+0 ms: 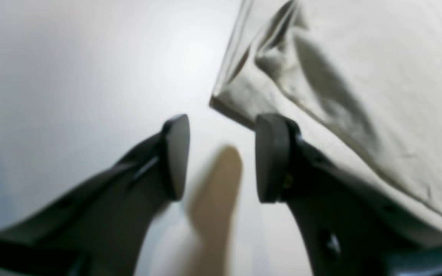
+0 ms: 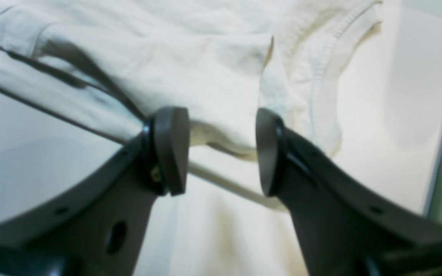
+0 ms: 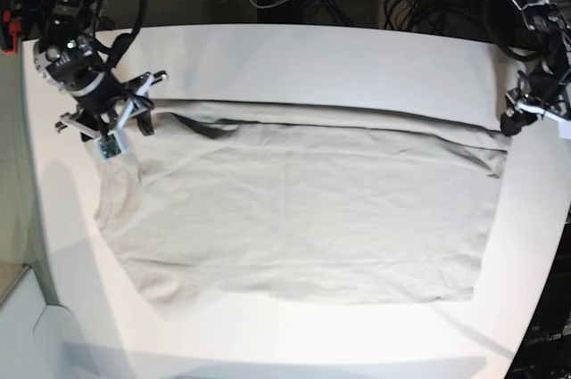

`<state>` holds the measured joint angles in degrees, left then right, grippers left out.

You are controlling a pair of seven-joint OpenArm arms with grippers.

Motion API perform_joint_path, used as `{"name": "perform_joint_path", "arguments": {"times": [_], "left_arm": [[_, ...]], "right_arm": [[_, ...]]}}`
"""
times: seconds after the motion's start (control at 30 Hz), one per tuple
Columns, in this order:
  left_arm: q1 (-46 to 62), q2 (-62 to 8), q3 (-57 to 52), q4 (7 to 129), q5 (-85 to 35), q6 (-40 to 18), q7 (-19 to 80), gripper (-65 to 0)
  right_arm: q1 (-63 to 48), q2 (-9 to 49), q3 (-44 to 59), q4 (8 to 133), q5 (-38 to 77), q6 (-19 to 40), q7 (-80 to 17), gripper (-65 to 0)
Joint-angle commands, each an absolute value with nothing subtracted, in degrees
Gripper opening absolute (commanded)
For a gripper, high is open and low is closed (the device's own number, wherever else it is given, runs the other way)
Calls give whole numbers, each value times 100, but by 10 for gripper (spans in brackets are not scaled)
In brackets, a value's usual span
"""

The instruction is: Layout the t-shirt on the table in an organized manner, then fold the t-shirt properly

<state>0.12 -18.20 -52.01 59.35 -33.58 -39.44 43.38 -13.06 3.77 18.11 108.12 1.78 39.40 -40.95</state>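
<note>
On the left of the base view, the right arm's dark gripper (image 3: 132,110) hangs over the upper left corner of the plain beige soft-fabric t-shirt (image 3: 303,218). In the right wrist view its jaws stand moderately apart around a raised fold of the cloth near the ribbed neck opening; whether the pads (image 2: 169,149) press the fabric cannot be told, and nothing is clearly clamped.

The t-shirt lies spread flat across the middle of the large smooth white table (image 3: 312,58), with its top strip folded over along the far edge and a sleeve trailing down at the left.

On the right of the base view, the left arm's dark gripper (image 3: 517,116) sits just beside the shirt's upper right corner. In the left wrist view its jaws are partly open over bare tabletop, holding nothing, with one pad (image 1: 272,157) right at the hemmed cloth corner.
</note>
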Motion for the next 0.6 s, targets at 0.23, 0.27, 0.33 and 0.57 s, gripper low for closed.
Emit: {"name": "perform_joint_path", "arguments": {"times": [0.23,0.27,0.33,0.57], "left_arm": [[-303,-1930,-5200,6018,-3398,-4000,4180,-379],[-330,-1930,-5200,6018,-3266,-4000,4180,-379],[-444,-1912,-5200,6018,-3029,-4000,4171,-379],[-532,-1684,-5209,6009,-2615,-4000,4171,-379]], "right_arm": [[-1262,400,1815,10905,224,4000,-4013,-363],[-1262,400,1815,10905,224,4000,-4013,-363],[-1262,400,1815,10905,224,4000,-4022,-363],[-1262,418,1833,10905,215,4000,-4022,-363]]}}
